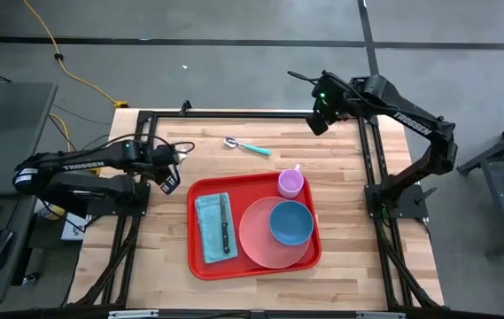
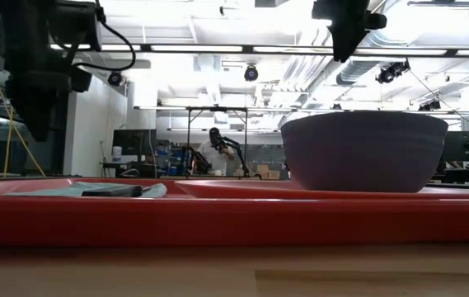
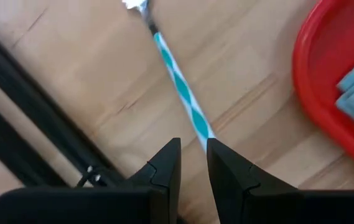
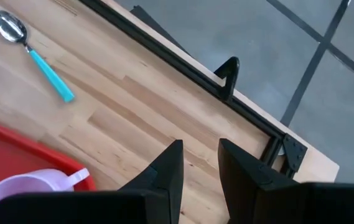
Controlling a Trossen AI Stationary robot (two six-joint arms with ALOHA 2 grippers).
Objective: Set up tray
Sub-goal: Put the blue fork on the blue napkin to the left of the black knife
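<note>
The red tray (image 1: 234, 187) lies in the middle of the table. It carries a teal napkin (image 1: 208, 227) with a dark knife (image 1: 226, 227) on it, a pink plate (image 1: 256, 241) with a blue bowl (image 1: 290, 221) on it, and a lilac cup (image 1: 290, 183). A spoon (image 1: 247, 147) with a teal handle lies on the wood beyond the tray. My left gripper (image 1: 169, 180) hovers left of the tray, pointing steeply down, part open and empty above a utensil (image 3: 177, 81) with a teal-and-white striped handle. My right gripper (image 1: 318, 122) hangs high over the far right, open by a narrow gap (image 4: 200, 146). My left gripper has nothing between its two fingers. The utensil lies on the wood below the fingertips, with its metal head (image 3: 136, 5) farthest from the gripper.
Black frame rails run along the table's left, far and right sides (image 1: 252, 113). Bare wood lies between the tray and the far rail, around the spoon (image 4: 33, 55). A person shows in the room far behind the table (image 2: 215, 147).
</note>
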